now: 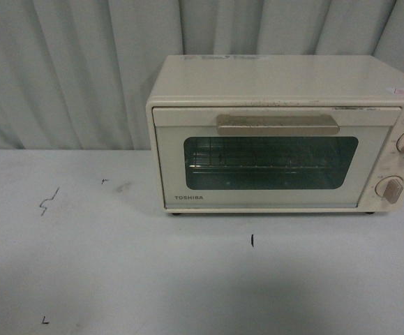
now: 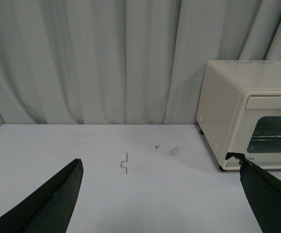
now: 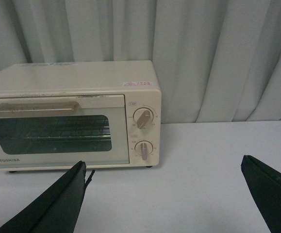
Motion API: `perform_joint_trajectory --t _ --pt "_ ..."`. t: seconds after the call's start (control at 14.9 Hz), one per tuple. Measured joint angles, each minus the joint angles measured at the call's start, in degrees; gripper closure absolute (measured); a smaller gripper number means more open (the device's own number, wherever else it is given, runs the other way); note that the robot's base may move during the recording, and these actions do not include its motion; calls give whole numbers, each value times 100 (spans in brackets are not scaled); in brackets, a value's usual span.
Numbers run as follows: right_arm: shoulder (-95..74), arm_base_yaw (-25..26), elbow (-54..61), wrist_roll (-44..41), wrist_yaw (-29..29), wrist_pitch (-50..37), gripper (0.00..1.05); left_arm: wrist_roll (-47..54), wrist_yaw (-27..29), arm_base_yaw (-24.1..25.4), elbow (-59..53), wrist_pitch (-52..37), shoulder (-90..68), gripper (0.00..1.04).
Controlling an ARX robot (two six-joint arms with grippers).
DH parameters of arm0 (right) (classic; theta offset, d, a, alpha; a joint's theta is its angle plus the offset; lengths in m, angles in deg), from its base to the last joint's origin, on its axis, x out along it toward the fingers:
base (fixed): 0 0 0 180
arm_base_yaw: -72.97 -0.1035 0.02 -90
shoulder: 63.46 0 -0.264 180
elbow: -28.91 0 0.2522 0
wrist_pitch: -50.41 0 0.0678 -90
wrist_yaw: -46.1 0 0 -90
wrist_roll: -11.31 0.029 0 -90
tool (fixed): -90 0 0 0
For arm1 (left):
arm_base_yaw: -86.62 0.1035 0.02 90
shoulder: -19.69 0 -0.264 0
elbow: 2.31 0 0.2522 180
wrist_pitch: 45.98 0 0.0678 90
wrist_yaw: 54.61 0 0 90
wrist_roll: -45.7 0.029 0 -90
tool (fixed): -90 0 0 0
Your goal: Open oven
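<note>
Oven (image 1: 285, 132) and arms were well apart. Nearest, the left gripper (image 2: 155, 160) and right gripper (image 3: 163, 161) hung over the white tabletop (image 1: 118, 265) with jaws spread wide, holding nothing. The right one faced the door, so it should probably hook the beige bar handle (image 1: 277, 125) at mid-span and draw out and down; the hinges were hidden, presumably at the bottom. Farther back, right of centre, the cream TOSHIBA box sat shut, its wire rack (image 1: 257, 164) dim behind glass, before a grey curtain (image 1: 69, 70).
</note>
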Motion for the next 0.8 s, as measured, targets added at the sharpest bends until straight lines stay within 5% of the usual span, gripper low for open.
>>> perform_joint_trajectory --t 0.8 --pt "0 0 0 0 0 0 6 2 0 0 0 0 0 7"
